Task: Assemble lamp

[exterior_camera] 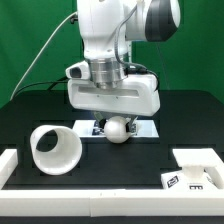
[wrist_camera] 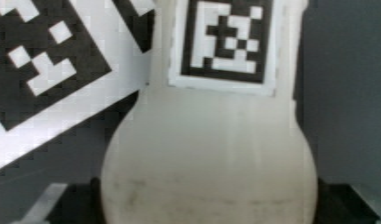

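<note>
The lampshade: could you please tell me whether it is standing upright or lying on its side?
On its side: the lampshade rests on the black table, its round opening facing sideways, not up.

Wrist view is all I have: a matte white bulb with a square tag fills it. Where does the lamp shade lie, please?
Observer: The hollow tapered white shade lies on its side, to the exterior view's left of the ball-headed white bulb.
Operator: And the base?
Observer: The flat square white base sits at the exterior view's right, near the front, apart from the bulb.
</note>
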Tool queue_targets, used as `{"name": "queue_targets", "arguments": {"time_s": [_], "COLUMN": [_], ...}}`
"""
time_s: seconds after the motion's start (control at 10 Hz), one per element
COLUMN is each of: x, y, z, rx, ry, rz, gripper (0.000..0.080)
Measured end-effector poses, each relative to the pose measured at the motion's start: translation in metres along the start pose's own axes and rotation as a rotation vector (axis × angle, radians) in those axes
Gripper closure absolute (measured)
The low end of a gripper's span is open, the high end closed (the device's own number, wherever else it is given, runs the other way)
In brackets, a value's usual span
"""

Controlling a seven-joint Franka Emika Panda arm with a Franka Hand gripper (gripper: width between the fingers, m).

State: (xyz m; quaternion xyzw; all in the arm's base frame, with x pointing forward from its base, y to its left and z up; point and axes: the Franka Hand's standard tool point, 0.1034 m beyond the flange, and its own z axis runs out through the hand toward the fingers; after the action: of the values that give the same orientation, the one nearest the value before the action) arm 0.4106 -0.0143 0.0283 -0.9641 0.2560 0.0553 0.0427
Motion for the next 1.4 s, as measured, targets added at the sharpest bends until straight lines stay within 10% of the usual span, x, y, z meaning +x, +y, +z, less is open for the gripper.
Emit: {"name": "queue_targets", "arguments": {"time_s": [0.5,1.4], "x": [-0.007,-0.007], "y": [-0.071,-0.061], "z": [-0.01,0.003], "rx": [-0.057,-0.068], "ry": [-0.089,-0.105], "rz": [-0.375,-0.468], "gripper": [0.0242,0.0243]}}
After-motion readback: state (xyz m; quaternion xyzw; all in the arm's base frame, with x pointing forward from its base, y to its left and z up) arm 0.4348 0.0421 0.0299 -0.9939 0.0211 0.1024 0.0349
